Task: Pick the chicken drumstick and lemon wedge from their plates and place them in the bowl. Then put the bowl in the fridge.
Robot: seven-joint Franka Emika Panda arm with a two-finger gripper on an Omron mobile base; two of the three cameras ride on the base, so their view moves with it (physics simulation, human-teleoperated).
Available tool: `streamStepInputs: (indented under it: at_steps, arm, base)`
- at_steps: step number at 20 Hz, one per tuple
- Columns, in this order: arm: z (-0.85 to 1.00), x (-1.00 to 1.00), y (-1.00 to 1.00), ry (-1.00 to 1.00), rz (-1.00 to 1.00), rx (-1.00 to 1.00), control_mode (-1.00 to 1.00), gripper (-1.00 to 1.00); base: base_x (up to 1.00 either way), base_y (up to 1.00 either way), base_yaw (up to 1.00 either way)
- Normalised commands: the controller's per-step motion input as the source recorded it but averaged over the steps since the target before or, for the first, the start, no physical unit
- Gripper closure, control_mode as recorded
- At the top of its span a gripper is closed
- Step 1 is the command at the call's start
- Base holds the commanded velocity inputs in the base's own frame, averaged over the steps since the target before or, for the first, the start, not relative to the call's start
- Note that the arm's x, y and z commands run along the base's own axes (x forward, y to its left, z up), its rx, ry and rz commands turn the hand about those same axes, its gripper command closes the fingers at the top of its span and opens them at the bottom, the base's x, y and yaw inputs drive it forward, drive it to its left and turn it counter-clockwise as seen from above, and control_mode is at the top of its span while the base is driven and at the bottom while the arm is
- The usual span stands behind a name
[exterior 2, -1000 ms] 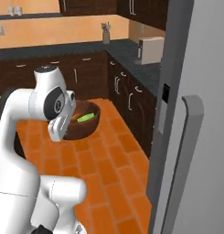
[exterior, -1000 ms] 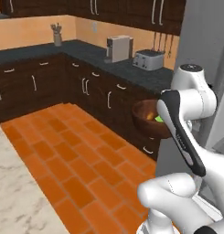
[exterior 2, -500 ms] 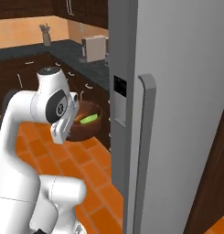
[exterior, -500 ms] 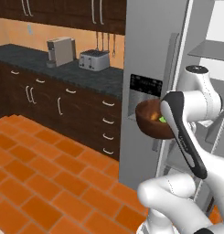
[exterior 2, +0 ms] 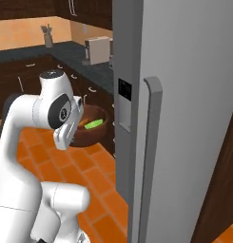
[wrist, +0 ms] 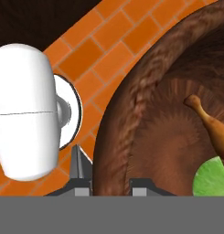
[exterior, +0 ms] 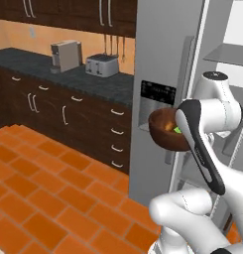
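Gripper [wrist: 111, 183]: clamped on the bowl's rim, one finger outside the wall, one inside.
Bowl [exterior: 165, 130]: held in the air just in front of the fridge [exterior 2: 184, 95], beside its dispenser panel.
Drumstick [wrist: 213, 125]: inside the bowl.
Lemon wedge [exterior 2: 93, 125]: inside the bowl, beside the drumstick.
Toaster [exterior: 102, 65]: on the counter beside the fridge.

orange tile floor [exterior: 38, 198], dark cabinets [exterior: 68, 116]

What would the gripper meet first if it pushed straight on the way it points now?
The gripper is shut on the bowl rim, so the bowl wall comes first. Beyond it, probably the orange tile floor, though depth is unclear.
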Motion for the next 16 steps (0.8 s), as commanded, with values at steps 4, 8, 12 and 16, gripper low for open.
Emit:
streamStepInputs:
  at_steps: [4, 8, 12, 16]
  arm:
    - [0.0, 0.0, 0.0, 0.0, 0.0, 0.0, 1.0, 1.0]
    - [0.0, 0.0, 0.0, 0.0, 0.0, 0.0, 1.0, 1.0]
    - [0.0, 0.0, 0.0, 0.0, 0.0, 0.0, 1.0, 1.0]
    - [0.0, 0.0, 0.0, 0.0, 0.0, 0.0, 1.0, 1.0]
  base:
    - [0.73, 0.03, -0.11]
    - [0.84, -0.05, 0.02]
    - [0.35, 0.5, -0.18]
    - [0.11, 1.0, -0.45]
